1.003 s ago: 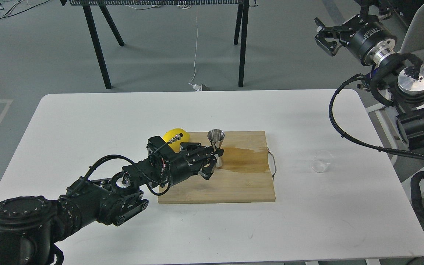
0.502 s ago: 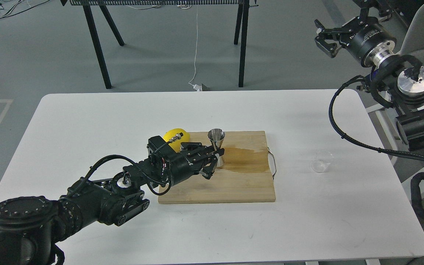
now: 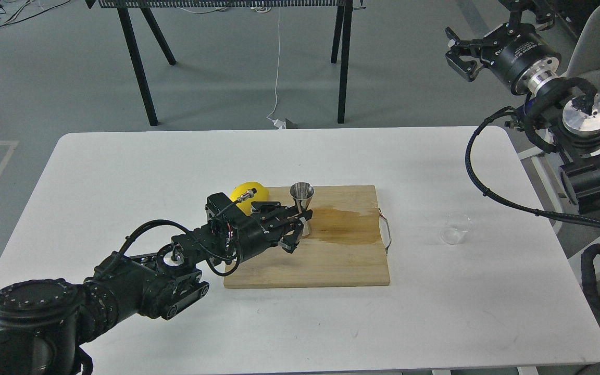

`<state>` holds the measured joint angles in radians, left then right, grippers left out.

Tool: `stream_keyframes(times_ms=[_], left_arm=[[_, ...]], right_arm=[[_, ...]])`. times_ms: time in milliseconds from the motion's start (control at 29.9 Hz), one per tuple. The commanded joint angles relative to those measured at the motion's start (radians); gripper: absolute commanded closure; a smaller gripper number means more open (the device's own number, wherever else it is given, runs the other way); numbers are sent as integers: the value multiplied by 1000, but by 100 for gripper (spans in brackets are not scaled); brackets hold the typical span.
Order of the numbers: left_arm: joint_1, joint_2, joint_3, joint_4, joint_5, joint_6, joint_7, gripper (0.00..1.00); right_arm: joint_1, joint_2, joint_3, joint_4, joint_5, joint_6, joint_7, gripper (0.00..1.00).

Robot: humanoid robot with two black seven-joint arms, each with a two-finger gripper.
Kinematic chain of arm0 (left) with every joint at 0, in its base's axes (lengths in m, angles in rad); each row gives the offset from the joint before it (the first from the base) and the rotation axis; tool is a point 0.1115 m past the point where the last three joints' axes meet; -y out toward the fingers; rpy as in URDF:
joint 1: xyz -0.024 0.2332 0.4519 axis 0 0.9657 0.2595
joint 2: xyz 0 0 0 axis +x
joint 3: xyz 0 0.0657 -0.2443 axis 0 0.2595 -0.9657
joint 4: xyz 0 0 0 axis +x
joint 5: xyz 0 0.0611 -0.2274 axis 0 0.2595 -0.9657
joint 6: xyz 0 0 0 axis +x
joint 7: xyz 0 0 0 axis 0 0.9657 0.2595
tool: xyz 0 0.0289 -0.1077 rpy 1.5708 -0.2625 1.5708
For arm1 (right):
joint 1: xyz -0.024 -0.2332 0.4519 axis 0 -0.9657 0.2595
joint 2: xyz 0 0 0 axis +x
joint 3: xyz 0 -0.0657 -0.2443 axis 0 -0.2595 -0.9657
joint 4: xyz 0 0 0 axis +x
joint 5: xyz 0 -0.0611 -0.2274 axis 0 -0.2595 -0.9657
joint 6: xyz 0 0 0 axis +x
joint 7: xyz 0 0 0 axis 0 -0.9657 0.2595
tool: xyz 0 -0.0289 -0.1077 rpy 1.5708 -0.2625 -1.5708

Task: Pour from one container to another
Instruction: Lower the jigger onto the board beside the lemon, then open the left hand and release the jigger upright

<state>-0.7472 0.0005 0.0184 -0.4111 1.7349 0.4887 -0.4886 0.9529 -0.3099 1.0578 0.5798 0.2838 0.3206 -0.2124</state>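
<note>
In the head view, the only view there is, the left gripper is sitting just left of the frame's centre with its two fingers closing around the narrow waist of the steel jigger, which is being held upright just above the wooden cutting board. The right gripper is hanging in the upper right of the frame, well apart from the table and everything on it, with its fingers spread and nothing between them. The glass cup is standing upright on the bare white table, right of centre, just beyond the board's wire handle, and nothing is touching it; whether it is holding any liquid is too faint to tell. A yellow lemon is lying at the board's upper left corner, partly behind the left arm. A wet, darker stain is spreading across the board between the jigger and the handle. Judging by this, the jigger is being carried while the cup is not yet in hand, so the pour itself is not underway. The next move is calling for the left arm to lower the jigger onto the board. Counted: one jigger, one cup, one lemon, one board, one table, two grippers.
</note>
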Motion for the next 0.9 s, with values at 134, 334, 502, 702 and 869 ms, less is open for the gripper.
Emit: stream_keyframes(times_ms=[134, 334, 502, 702, 869], left_arm=[[0, -1, 0, 3, 0, 0, 0, 77], [2, -1, 0, 0, 0, 0, 0, 77], [8, -1, 0, -2, 0, 0, 0, 76], [17, -1, 0, -5, 2, 0, 0, 76], [17, -1, 0, -6, 2, 0, 0, 76]], right_arm=[[1, 0, -1, 0, 0, 0, 1, 1], [1, -1, 1, 0, 0, 0, 1, 1], [1, -1, 1, 0, 0, 0, -1, 1], [0, -1, -1, 2, 0, 2, -1, 1], [0, -1, -1, 2, 0, 2, -1, 1]])
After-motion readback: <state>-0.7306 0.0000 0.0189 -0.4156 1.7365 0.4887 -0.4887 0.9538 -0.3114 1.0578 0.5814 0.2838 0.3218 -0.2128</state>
